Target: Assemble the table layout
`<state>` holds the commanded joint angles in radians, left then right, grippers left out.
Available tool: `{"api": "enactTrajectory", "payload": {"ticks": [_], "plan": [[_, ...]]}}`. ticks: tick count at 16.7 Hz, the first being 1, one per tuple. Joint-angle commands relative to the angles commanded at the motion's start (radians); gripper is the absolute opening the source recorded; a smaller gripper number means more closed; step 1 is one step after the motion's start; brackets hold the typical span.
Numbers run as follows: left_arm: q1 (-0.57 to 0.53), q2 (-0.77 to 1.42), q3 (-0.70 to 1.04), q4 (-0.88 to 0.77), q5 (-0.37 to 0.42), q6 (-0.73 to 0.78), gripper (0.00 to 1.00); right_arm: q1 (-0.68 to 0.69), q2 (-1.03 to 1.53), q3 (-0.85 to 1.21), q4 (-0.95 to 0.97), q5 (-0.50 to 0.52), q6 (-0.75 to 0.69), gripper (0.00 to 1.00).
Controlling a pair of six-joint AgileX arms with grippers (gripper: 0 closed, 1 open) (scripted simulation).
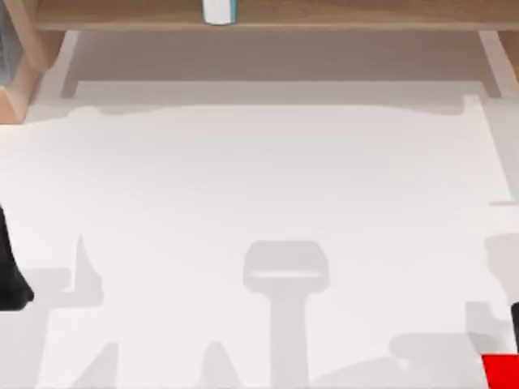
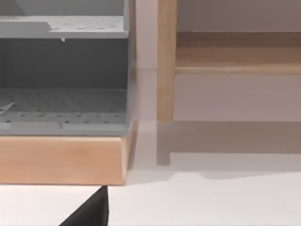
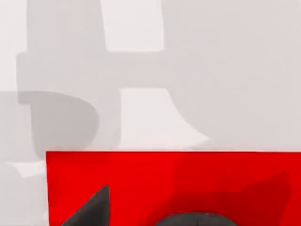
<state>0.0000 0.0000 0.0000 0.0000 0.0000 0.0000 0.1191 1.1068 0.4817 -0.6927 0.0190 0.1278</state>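
The white tabletop (image 1: 259, 186) spreads across nearly the whole top view, crossed by grey shadows. A light wooden shelf frame (image 1: 268, 18) runs along its 12 o'clock edge, with a small white-and-teal container (image 1: 218, 10) on it. At 9 o'clock sits the left hand (image 1: 11, 271) (a dark shape); whether it is spread I cannot tell. At 4 o'clock lies a red block (image 1: 501, 371), with the right hand (image 3: 141, 214) over it, grip likewise unclear. The left wrist view shows a grey perforated rack (image 2: 63, 75).

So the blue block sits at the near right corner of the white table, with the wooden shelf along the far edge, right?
Not quite: the block is red, not blue. The top view shows it at the near right corner of the white table, and the right wrist view shows the same red. The wooden shelf does run along the far edge.
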Motion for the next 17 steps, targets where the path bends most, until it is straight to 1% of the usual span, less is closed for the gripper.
{"api": "enactTrajectory", "payload": {"ticks": [4, 10, 14, 17], "plan": [[0.000, 0.000, 0.000, 0.000, 0.000, 0.000, 1.00, -0.202, 0.132, 0.029, 0.291, -0.024, -0.181, 1.00], [0.000, 0.000, 0.000, 0.000, 0.000, 0.000, 1.00, -0.538, 0.383, 0.048, 0.848, -0.091, -0.543, 1.00], [0.000, 0.000, 0.000, 0.000, 0.000, 0.000, 1.00, -0.716, 0.553, 0.041, 1.244, -0.171, -0.818, 1.00], [0.000, 0.000, 0.000, 0.000, 0.000, 0.000, 1.00, -0.802, 0.668, 0.024, 1.523, -0.248, -1.023, 1.00]]}}
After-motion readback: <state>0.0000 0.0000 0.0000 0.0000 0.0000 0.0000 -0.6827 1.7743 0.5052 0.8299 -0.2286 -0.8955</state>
